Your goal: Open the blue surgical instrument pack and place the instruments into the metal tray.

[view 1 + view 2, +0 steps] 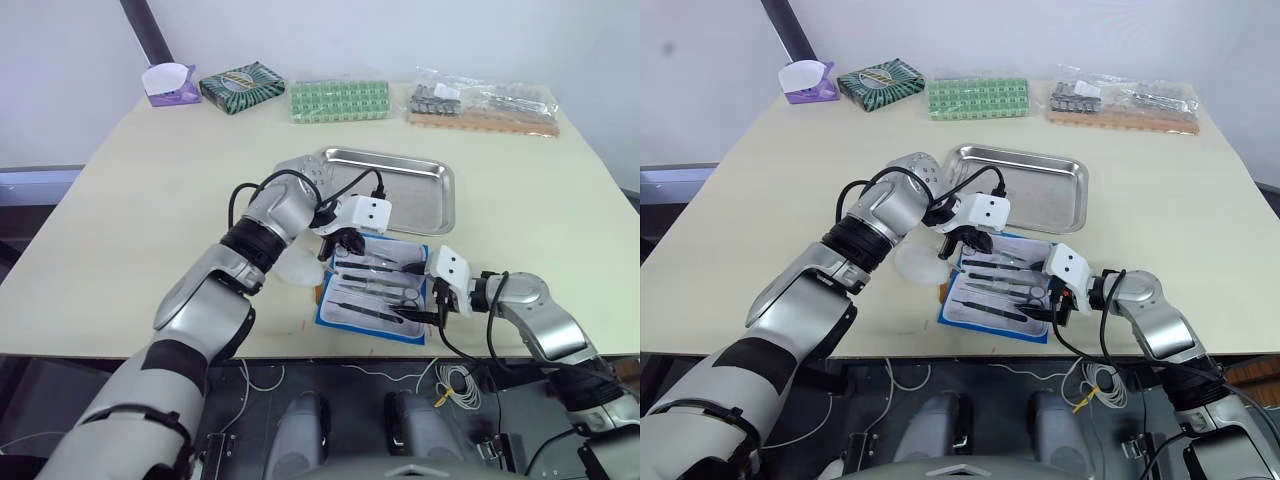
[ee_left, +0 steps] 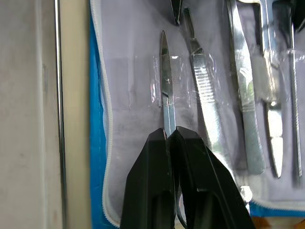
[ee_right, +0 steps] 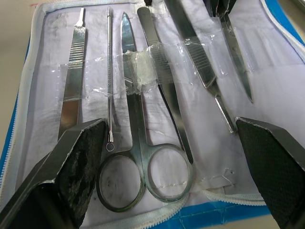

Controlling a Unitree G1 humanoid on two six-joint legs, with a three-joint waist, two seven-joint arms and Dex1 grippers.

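Blue surgical instrument pack open beside metal tray. Left gripper pinches small scissors; right gripper wide. Risk: plastic strap snags blade, pack drags along.

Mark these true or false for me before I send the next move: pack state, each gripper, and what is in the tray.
1. The blue surgical instrument pack lies open on the table. True.
2. The left gripper is shut on a slender pointed instrument in the pack. True.
3. The right gripper is shut on the ring-handled scissors. False: its fingers stand wide apart either side of the scissors.
4. The metal tray already holds several instruments. False: it looks empty.
5. The tray sits beyond the pack, farther from the robot. True.
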